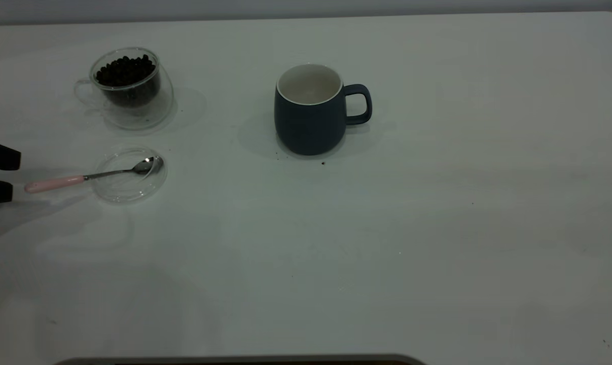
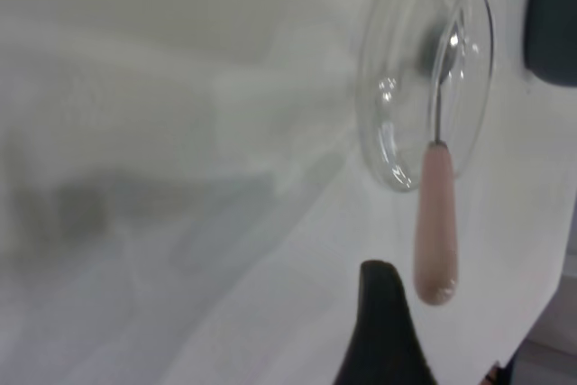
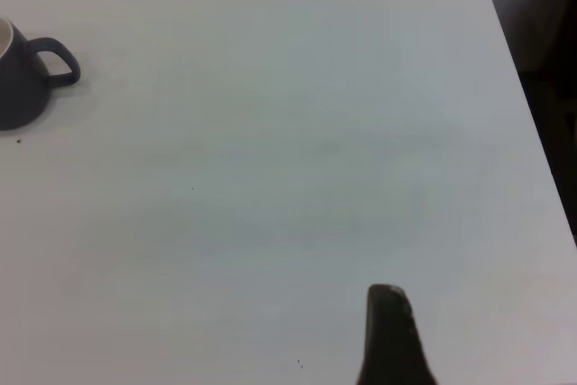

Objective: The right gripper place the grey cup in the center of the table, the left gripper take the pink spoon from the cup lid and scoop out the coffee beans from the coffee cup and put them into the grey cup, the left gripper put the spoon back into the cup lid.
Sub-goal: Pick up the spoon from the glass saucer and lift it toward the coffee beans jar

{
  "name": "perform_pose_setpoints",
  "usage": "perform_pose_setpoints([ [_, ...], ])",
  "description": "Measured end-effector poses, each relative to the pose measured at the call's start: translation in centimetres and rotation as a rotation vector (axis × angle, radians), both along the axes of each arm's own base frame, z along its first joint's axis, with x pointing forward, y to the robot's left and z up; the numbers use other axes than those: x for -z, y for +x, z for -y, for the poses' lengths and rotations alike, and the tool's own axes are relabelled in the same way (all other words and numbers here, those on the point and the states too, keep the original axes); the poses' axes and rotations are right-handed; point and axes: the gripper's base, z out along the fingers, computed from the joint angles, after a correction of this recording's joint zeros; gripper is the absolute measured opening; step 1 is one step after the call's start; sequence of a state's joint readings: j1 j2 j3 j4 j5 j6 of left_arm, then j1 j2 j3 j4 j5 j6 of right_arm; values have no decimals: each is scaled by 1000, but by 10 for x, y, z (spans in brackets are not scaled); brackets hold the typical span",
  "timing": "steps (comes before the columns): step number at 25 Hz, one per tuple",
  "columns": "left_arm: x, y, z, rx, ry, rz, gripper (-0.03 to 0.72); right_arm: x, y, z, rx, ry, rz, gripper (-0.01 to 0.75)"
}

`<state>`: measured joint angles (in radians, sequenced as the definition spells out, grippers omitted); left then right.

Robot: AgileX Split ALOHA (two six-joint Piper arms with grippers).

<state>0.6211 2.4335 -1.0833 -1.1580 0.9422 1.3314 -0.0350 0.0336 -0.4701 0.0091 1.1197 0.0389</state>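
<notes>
The grey cup (image 1: 308, 121) stands upright near the table's middle, handle to the right, white inside bare. It also shows in the right wrist view (image 3: 18, 87). The coffee cup (image 1: 128, 91) holds coffee beans (image 1: 126, 70) at the back left. The pink spoon (image 1: 90, 176) lies with its bowl in the cup lid (image 1: 129, 175), its handle pointing left. My left gripper (image 1: 4, 173) is open at the left edge, its fingers either side of the handle's tip, not touching it. In the left wrist view one finger (image 2: 386, 331) sits beside the handle (image 2: 435, 223). My right gripper is outside the exterior view; one finger (image 3: 389, 331) shows, holding nothing.
The white table (image 1: 437, 228) has a few dark specks by the grey cup's base (image 1: 323, 163). The table's right edge (image 3: 532, 114) shows in the right wrist view. A dark strip (image 1: 235, 361) lies along the front edge.
</notes>
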Motion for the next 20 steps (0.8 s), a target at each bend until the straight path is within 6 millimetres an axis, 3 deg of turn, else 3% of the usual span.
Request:
perform_pose_setpoints([
  [8, 11, -20, 17, -43, 12, 8, 596, 0, 0, 0, 0, 0, 0, 537],
  [20, 18, -24, 23, -104, 26, 63, 596, 0, 0, 0, 0, 0, 0, 537],
])
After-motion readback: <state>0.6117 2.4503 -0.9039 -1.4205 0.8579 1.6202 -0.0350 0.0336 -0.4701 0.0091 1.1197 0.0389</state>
